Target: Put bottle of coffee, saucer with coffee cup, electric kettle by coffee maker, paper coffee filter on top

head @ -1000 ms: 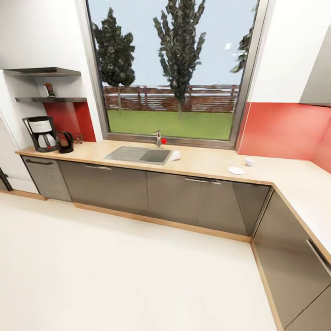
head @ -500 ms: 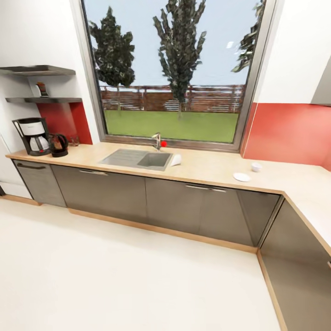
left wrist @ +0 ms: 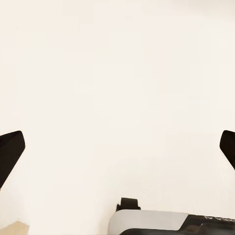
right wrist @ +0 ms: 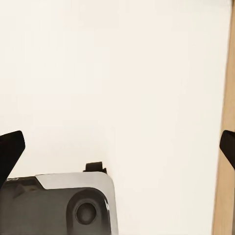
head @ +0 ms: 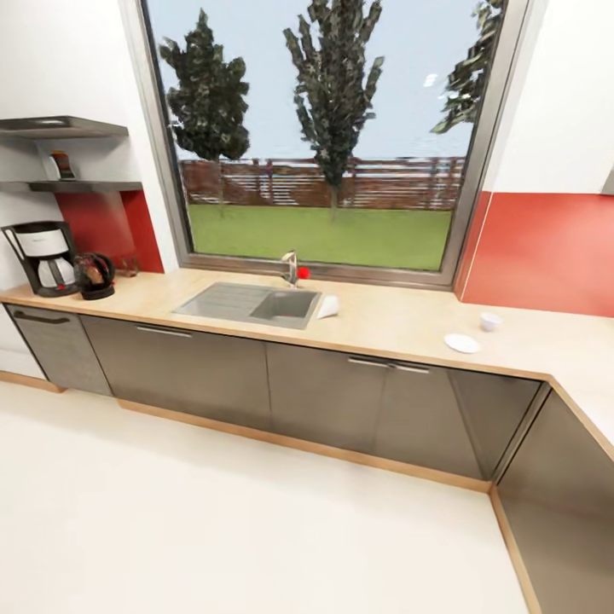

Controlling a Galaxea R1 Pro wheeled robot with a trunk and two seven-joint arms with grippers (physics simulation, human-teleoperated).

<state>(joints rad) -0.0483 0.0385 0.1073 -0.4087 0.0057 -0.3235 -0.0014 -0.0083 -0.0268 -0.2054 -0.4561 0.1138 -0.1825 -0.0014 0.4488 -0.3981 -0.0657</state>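
A long wooden bench [head: 384, 320] runs along the far wall under a large window, then turns toward the near right. At its far left end stands the coffee maker [head: 40, 257], black and white with a glass carafe, and just beside it on the right sits the dark electric kettle [head: 95, 275]. Above them, two shelves are fixed to the wall; the bottle of coffee [head: 60, 165] stands on the lower shelf [head: 85, 185]. A sink [head: 249, 304] is set into the bench below the window, with a tap [head: 292, 267] at its far edge. The white paper coffee filter [head: 327, 307] lies on the bench just right of the sink. Well to the right, the white saucer [head: 462, 343] lies flat on the bench, and the small white coffee cup [head: 490, 321] stands near it, a little farther back and apart from it.

The left end effector [left wrist: 117, 149] hangs over pale floor [left wrist: 117, 73], its dark fingertips [left wrist: 11, 149] spread wide and holding nothing. The right end effector [right wrist: 117, 149] is likewise spread wide and empty above the floor, with a wooden strip [right wrist: 224, 112] along one side and part of the robot's grey base [right wrist: 63, 203] below it.
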